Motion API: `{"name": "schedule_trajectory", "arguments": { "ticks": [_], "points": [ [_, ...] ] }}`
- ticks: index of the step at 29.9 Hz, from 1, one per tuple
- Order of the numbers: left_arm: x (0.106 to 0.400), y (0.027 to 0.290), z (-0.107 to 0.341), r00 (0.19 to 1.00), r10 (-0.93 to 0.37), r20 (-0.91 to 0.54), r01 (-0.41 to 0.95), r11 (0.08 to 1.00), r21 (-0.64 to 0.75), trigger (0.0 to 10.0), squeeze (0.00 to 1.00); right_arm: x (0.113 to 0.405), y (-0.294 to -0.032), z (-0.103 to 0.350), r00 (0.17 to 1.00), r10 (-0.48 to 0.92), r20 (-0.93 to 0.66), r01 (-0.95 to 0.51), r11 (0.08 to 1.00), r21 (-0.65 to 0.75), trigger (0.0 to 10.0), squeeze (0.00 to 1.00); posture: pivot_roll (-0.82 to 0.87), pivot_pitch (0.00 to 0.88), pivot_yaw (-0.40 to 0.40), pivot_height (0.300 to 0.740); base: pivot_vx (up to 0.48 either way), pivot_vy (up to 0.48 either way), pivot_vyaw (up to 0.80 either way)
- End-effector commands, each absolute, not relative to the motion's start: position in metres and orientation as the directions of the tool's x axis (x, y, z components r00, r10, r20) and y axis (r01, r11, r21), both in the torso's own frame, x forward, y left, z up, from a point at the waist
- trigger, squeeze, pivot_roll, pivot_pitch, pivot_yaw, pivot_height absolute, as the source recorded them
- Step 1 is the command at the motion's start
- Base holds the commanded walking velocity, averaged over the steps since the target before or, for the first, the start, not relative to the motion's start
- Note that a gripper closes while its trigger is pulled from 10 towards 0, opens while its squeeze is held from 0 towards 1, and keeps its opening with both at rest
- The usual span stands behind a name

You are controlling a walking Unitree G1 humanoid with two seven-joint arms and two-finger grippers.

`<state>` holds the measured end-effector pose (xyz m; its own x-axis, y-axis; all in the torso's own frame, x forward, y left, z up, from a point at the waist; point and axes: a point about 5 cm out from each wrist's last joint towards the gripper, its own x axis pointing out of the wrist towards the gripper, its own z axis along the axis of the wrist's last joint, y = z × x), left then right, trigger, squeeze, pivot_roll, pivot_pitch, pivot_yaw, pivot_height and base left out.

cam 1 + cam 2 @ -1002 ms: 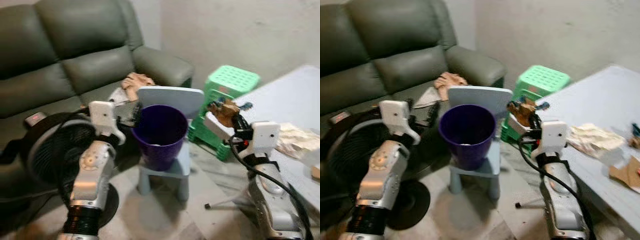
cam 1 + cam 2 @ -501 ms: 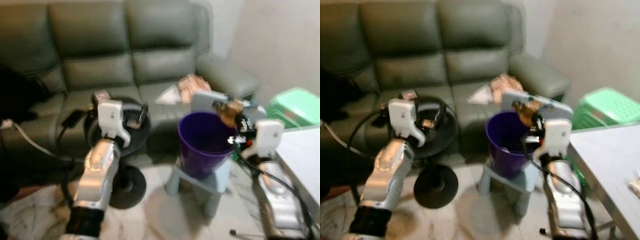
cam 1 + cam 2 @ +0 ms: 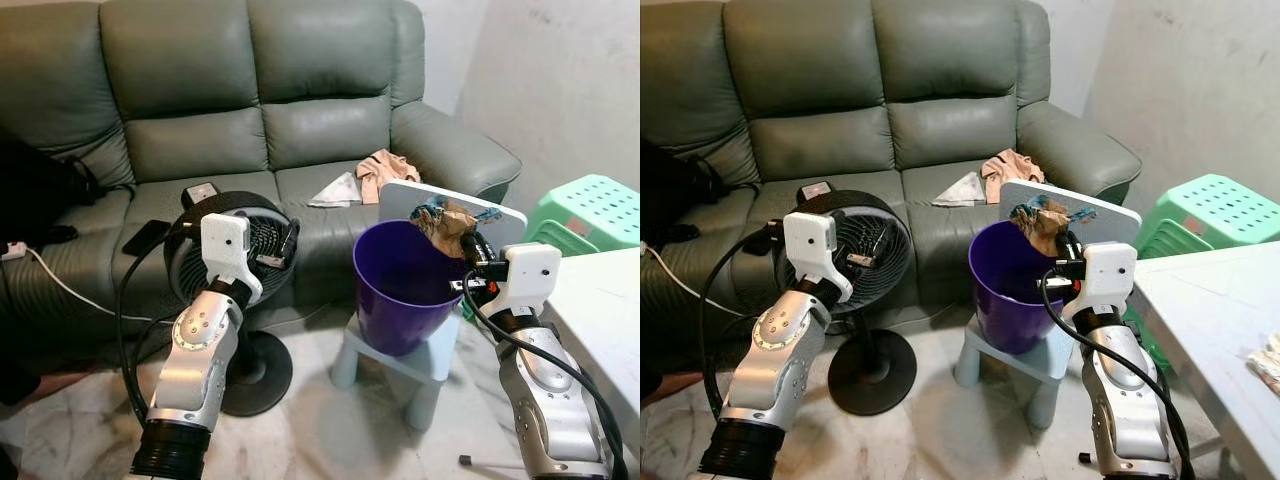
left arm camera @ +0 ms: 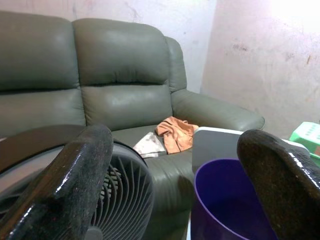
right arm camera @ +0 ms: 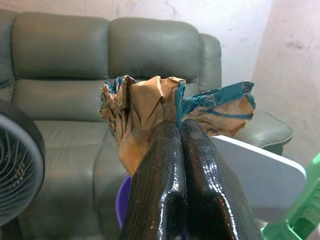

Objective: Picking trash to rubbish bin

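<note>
Right wrist view: right gripper (image 5: pixel 181 131) fingers pressed together, pinching crumpled brown-and-teal paper trash (image 5: pixel 150 102). Head views: trash (image 3: pixel 447 219) held above far rim of purple bin (image 3: pixel 400 290), bin standing on small pale-blue chair (image 3: pixel 400 355). Left gripper (image 4: pixel 175 165) raised beside black floor fan (image 3: pixel 232 260), fingers spread wide, holding nothing. Green sofa (image 3: pixel 250 110) behind, cloth (image 3: pixel 385 172) on seat. Green stool (image 3: pixel 595 205) at right.

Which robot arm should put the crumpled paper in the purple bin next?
The right arm, most likely. Its claw is already shut on the crumpled paper, holding it just above the rim of the purple bin. The left claw is open and empty, over by the fan.
</note>
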<state>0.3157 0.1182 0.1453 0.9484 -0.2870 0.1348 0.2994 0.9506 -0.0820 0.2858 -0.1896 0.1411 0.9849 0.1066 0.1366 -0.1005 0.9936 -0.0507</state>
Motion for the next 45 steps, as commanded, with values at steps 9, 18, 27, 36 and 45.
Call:
{"name": "schedule_trajectory", "arguments": {
  "ticks": [9, 18, 27, 36, 45],
  "points": [
    [0.317, 0.117, 0.153, 0.935, -0.316, 0.160, 0.332, 0.939, -0.087, 10.0, 0.00, 0.288, -0.188, 0.142, 0.982, 0.132, 0.133, -0.126, 0.991, -0.053, 10.0, 0.00, 0.09, 0.022, -0.018, 0.740, 0.000, 0.000, 0.00],
    [0.320, 0.115, 0.157, 0.931, -0.322, 0.172, 0.340, 0.936, -0.088, 10.0, 0.00, 0.288, -0.184, 0.143, 0.978, 0.159, 0.133, -0.152, 0.986, -0.061, 10.0, 0.00, 0.09, 0.032, -0.012, 0.740, 0.336, 0.000, 0.00],
    [0.320, 0.114, 0.158, 0.929, -0.326, 0.174, 0.344, 0.935, -0.088, 10.0, 0.00, 0.288, -0.185, 0.143, 0.977, 0.165, 0.133, -0.158, 0.985, -0.064, 10.0, 0.00, 0.09, 0.035, -0.013, 0.740, 0.369, 0.000, 0.00],
    [0.318, 0.112, 0.161, 0.929, -0.308, 0.203, 0.330, 0.940, -0.083, 10.0, 0.00, 0.288, -0.185, 0.142, 0.977, 0.171, 0.124, -0.168, 0.985, -0.036, 10.0, 0.00, 0.09, 0.036, -0.018, 0.740, 0.159, 0.000, 0.00],
    [0.308, 0.102, 0.158, 0.909, -0.357, 0.216, 0.381, 0.921, -0.080, 10.0, 0.00, 0.300, -0.189, 0.144, 0.970, 0.231, 0.079, -0.222, 0.970, -0.101, 10.0, 0.00, 0.10, 0.050, -0.042, 0.740, 0.000, 0.000, 0.00]
  ]
}}
